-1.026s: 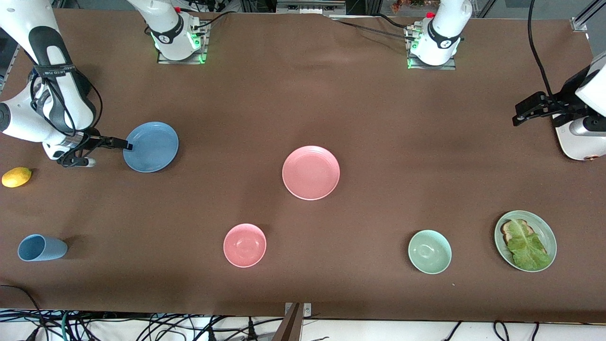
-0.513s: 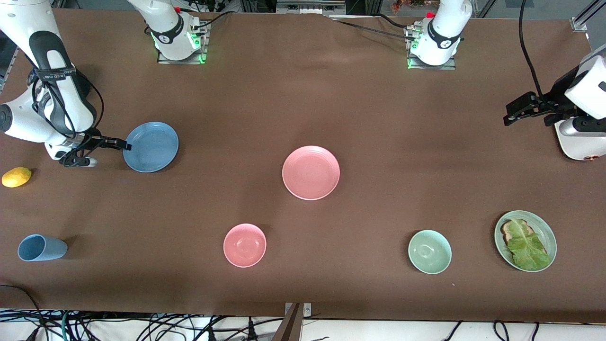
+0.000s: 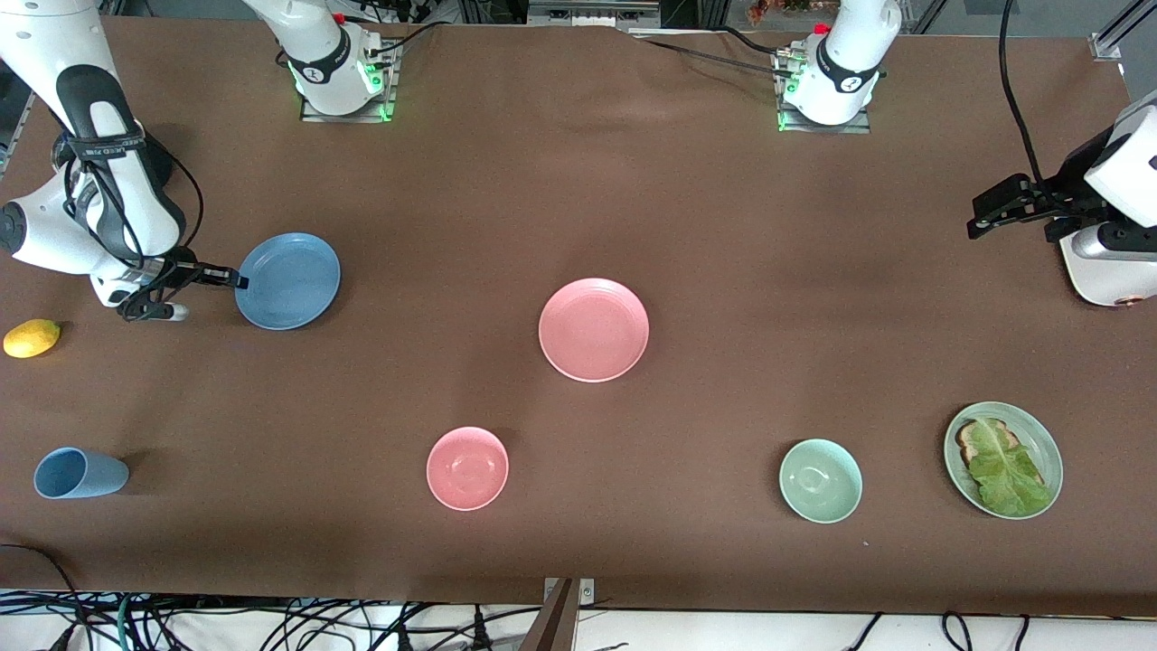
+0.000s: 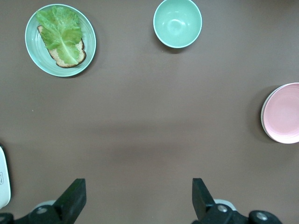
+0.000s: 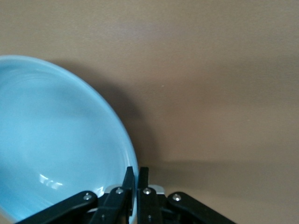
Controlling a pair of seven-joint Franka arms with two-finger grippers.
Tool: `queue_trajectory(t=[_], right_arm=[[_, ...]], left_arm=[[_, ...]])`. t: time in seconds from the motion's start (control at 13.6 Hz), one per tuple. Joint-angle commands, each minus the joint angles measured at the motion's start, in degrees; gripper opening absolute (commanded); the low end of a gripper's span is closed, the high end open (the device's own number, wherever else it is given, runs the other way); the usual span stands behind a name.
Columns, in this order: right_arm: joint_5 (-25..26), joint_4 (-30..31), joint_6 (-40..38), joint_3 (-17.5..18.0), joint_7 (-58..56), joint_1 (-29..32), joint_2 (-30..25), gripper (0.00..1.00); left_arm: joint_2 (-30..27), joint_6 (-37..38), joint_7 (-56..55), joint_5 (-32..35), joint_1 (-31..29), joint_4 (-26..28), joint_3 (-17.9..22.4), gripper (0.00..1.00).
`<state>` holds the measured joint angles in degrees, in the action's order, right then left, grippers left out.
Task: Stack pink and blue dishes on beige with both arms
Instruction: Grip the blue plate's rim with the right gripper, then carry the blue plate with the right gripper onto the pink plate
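Observation:
The blue dish (image 3: 289,280) lies on the brown table near the right arm's end. My right gripper (image 3: 239,278) is shut on its rim, on the side toward that end of the table. The right wrist view shows the fingers (image 5: 130,179) pinching the edge of the blue dish (image 5: 56,140). The pink dish (image 3: 594,329) lies flat at the table's middle. My left gripper (image 3: 981,221) hangs open over bare table at the left arm's end, holding nothing. In the left wrist view the left gripper (image 4: 138,186) is wide open, with the pink dish (image 4: 282,113) farther off. The beige dish is under the pink dish.
Nearer the front camera stand a pink bowl (image 3: 467,467), a pale green bowl (image 3: 820,480) and a green plate (image 3: 1048,443) with toast and lettuce. A blue cup (image 3: 77,473) lies on its side and a lemon (image 3: 32,337) sits at the right arm's end.
My right gripper's fingers have closed onto the blue dish's rim. The left gripper has shifted slightly over the table and stays open.

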<state>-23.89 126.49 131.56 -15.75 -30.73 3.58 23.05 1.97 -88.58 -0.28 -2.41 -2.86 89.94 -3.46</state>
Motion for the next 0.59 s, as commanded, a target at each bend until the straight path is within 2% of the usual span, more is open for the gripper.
queue_trajectory(t=[0.0, 0.22, 0.51], right_arm=[[-1.25, -1.94, -1.30, 0.46, -1.27, 0.46, 0.51, 0.00], [-1.16, -8.52, -12.44, 0.37, -1.27, 0.55, 0.24, 0.00], [-1.07, -14.85, -21.32, 0.63, 2.14, -0.68, -1.34, 0.00]], left_arm=[[-0.30, 0.60, 1.78, -0.58, -0.56, 0.24, 0.12, 1.00], [0.93, 0.60, 1.95, -0.66, -1.35, -0.46, 0.03, 1.00], [0.93, 0.60, 1.95, -0.84, -1.35, -0.46, 0.03, 1.00]])
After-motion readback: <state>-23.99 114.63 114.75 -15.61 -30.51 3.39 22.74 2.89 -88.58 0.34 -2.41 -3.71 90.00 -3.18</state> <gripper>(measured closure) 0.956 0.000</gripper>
